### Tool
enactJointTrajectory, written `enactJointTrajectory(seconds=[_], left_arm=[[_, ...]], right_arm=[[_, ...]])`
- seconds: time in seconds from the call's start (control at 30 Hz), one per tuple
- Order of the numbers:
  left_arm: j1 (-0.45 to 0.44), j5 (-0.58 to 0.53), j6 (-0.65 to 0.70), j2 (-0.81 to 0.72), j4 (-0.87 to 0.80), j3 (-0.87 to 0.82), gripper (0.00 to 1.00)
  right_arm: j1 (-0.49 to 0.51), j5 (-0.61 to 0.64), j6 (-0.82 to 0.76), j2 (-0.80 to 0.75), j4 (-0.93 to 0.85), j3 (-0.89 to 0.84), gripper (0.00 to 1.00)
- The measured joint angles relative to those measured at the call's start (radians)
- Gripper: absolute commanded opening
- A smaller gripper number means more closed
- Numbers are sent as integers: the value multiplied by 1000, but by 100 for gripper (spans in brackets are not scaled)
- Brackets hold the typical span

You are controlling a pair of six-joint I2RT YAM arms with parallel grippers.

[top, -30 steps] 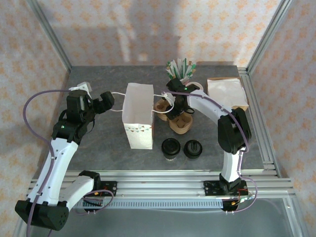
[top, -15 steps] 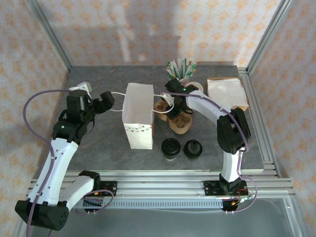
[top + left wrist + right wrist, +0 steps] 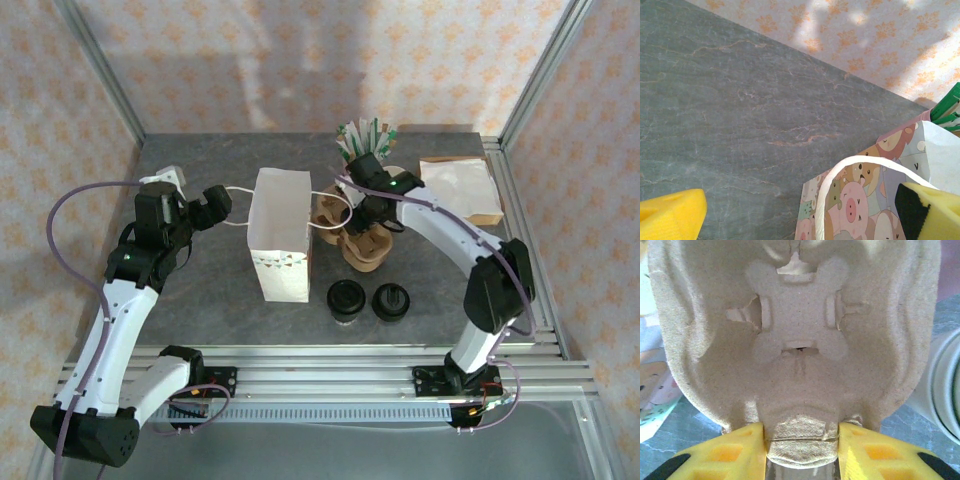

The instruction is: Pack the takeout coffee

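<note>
The takeout coffee (image 3: 347, 298), a pale cup under a black lid, stands on the table in front of the bag. My right gripper (image 3: 364, 210) (image 3: 800, 442) is shut on the edge tab of a brown pulp cup carrier (image 3: 362, 247) (image 3: 800, 340), which sits right of the bag. The white paper bag (image 3: 280, 238) stands upright; its side shows cartoon animals (image 3: 865, 200). My left gripper (image 3: 217, 204) (image 3: 800, 212) is open at the bag's left side, with the white handle loop (image 3: 860, 165) passing between its yellow fingers (image 3: 675, 212).
A loose black lid piece (image 3: 390, 302) lies right of the coffee. A holder of green-and-white sticks (image 3: 368, 140) stands behind the carrier, a white rounded rim (image 3: 942, 390) beside it. Pale napkins on a brown sheet (image 3: 460, 188) lie at back right.
The right arm's elbow has swung out to the right and its wrist has shifted slightly right, still gripping the carrier. The left arm and bag have not moved.
</note>
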Motion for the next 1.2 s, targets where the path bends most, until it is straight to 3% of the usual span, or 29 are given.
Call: enactJointTrajectory(seconds=[0.53, 0.87, 1.2], left_arm=[[0, 0, 0, -9, 0, 0, 96], [-22, 39, 16, -20, 2, 0, 80], [-26, 69, 15, -27, 1, 0, 79]], right_arm=[[-23, 101, 307, -57, -182, -1, 39], [-75, 186, 420, -179, -317, -1, 39], [-85, 84, 458, -231, -260, -17, 39]])
